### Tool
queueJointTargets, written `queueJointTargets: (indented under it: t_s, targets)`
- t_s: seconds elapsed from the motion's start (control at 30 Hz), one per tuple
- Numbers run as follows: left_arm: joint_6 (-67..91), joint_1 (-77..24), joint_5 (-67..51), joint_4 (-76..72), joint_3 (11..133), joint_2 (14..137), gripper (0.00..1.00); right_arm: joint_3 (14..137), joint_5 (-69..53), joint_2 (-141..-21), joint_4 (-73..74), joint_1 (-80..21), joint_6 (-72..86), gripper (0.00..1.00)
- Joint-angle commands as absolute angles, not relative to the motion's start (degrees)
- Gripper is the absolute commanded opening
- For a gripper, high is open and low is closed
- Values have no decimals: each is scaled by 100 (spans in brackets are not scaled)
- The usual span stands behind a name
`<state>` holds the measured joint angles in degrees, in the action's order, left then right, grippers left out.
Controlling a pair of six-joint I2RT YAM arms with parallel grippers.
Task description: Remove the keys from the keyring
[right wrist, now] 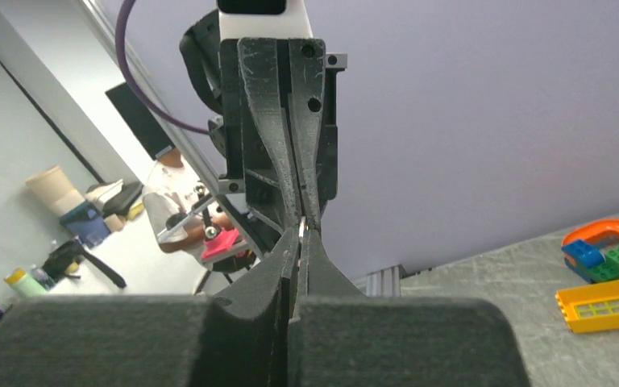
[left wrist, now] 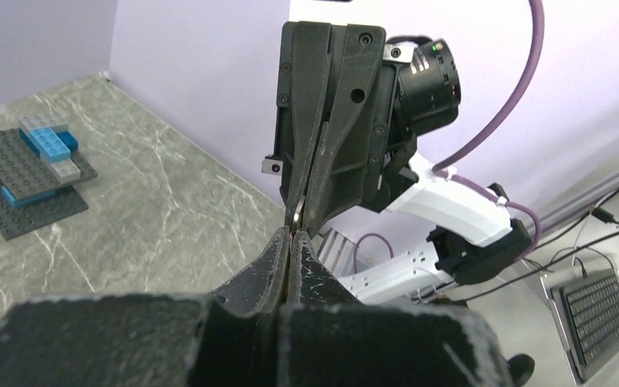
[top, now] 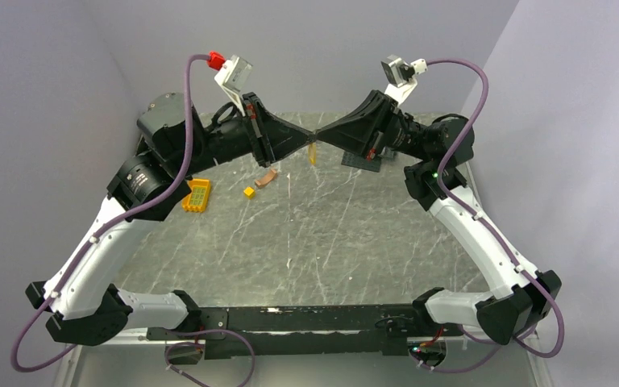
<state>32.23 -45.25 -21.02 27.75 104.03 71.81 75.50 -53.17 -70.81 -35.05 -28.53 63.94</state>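
Aloft, left claw [left wrist: 292, 242], right claw [right wrist: 299, 239] both pinching thin metal keyring [right wrist: 301, 227], flat yellow keys [top: 313, 153] dangling.

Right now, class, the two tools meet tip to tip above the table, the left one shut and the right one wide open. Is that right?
No. The right tool is shut too: the right wrist view shows it pinched closed. The rest holds: it meets the shut left tool tip to tip above the table.

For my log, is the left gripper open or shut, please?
Shut: the left gripper fingers are pressed together on a thin metal sliver, apparently the keyring.
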Motion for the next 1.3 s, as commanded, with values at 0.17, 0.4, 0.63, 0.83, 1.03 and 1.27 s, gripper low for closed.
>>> queueJointTargets:
  t_s: [0.17,0.4,0.63,0.83,1.03,1.27]
  targets:
    - [3435,-4725,-1371,1673,9958,7133,0,7499,-5055,-7139,-4551,-2979,7022,0]
    - [3509,-4809,-1143,1423,9773,7066,0,7432,-5019,-7065,-4553,-2980,7024,0]
    - [3346,-4874,-1008,1491,9784,6957,26,7340,-5002,-6972,-4424,-2981,6909,0]
    - [2988,-4868,-966,2283,10187,6823,75,7131,-5037,-6904,-4357,-2976,6830,0]
    - [2679,-4817,-839,2864,10213,6454,91,7093,-5149,-6841,-3992,-2979,6502,0]
    - [2432,-4588,-1548,3625,10740,6552,94,7219,-5339,-6762,-3199,-2974,5795,0]
